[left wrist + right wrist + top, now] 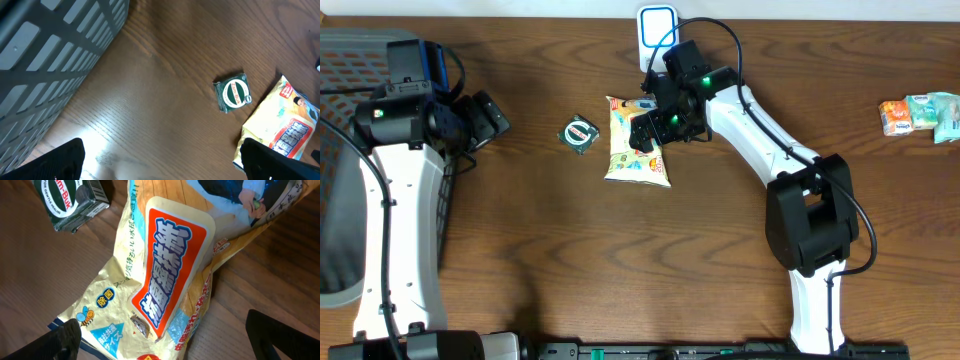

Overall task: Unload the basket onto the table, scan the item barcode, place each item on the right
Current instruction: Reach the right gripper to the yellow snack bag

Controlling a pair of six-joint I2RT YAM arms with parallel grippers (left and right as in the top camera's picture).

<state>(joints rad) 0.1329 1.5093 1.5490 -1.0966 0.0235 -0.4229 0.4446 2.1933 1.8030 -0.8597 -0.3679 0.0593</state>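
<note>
A grey basket (340,60) sits at the counter's (520,260) left edge; the left end effector (490,117) hangs beside it, spread wide and empty; a green packet (579,133) lies just left of the yellow pack of wet wipes; the right end effector (653,127) hovers over that pack, released; small packets (920,112) lie far right.

A small green box (233,93) lies on the wooden bench (150,110) just beside a yellow pack of wet wipes at the right, a grey slatted basket (50,55) fills the far left, and the left pincer (167,165) has its jaws wide apart.
</note>
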